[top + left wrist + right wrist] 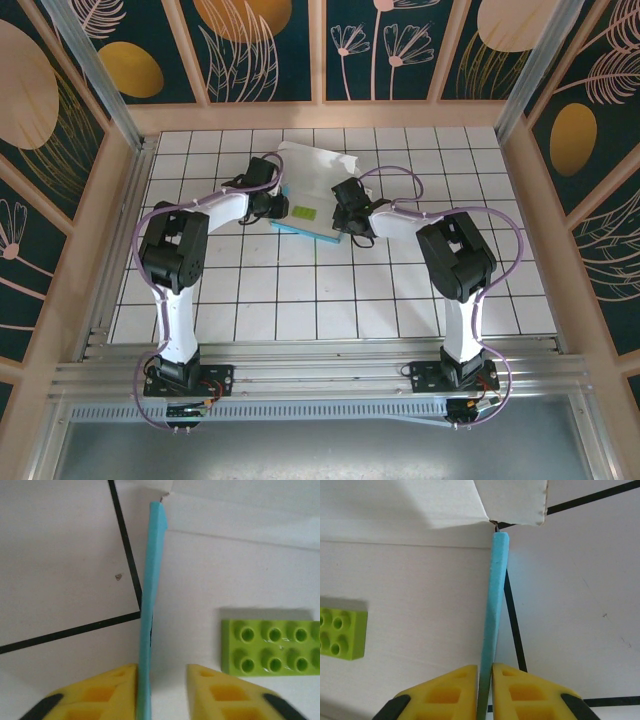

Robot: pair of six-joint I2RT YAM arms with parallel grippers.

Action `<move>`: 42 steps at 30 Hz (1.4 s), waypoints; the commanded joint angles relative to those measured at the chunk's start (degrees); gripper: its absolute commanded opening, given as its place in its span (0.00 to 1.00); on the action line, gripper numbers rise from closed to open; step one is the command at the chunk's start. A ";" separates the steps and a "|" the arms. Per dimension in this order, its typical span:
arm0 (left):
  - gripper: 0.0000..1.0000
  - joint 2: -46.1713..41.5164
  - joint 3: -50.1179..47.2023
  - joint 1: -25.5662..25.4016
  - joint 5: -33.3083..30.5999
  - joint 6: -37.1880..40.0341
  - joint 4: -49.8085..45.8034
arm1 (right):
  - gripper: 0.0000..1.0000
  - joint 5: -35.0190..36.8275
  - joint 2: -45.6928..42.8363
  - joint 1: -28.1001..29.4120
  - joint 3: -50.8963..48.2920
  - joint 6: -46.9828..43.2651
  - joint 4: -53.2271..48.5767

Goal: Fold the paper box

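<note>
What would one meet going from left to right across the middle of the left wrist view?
Black tile line → upright turquoise flap of the paper box → lime-green brick.

**Tiled table, leaf-print walls**

You look down on a white tiled tabletop (300,300) gridded in black, boxed by a pale wooden frame (320,115). Dark teal wall panels (150,35) carry gold ovals and line-drawn leaves; aluminium rails (320,372) cross the near edge.
</note>
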 commanded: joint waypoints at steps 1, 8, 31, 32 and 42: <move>0.23 0.74 0.85 0.51 2.22 -0.38 0.77 | 0.13 0.52 1.52 -0.39 1.70 -1.84 0.35; 0.14 0.31 -0.40 0.52 3.62 -1.01 0.82 | 0.09 0.52 2.06 -0.31 2.19 -4.14 -0.16; 0.36 -17.47 -25.69 -3.83 12.13 -14.86 9.82 | 0.20 -2.29 -6.45 2.56 -8.12 -14.62 -2.21; 0.37 -17.65 -25.55 -3.92 11.19 -14.27 8.92 | 0.22 -1.98 -6.58 2.57 -8.12 -14.64 -2.20; 0.52 -27.48 -25.70 -3.85 4.21 -11.81 3.58 | 0.42 -2.74 -14.61 1.90 -6.97 -14.42 -4.12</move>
